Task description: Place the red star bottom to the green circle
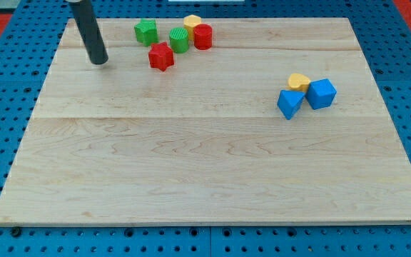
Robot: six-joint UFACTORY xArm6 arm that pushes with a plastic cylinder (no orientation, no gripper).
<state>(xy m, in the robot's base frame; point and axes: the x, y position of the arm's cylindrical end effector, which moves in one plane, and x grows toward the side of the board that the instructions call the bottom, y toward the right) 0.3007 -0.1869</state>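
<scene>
The red star [161, 56] lies near the view's top, just below and left of the green circle [179, 39], close to touching it. My tip [99, 61] rests on the board to the left of the red star, about a block's width and a half away, touching no block. A green star [146, 31] lies left of the green circle. A red cylinder [203, 36] lies right of the circle, with a yellow block [192, 22] behind them.
At the view's right, a blue triangular block [290, 103], a blue cube-like block [321, 93] and a yellow heart-like block [300, 81] sit clustered together. The wooden board [205, 178] rests on a blue perforated surface.
</scene>
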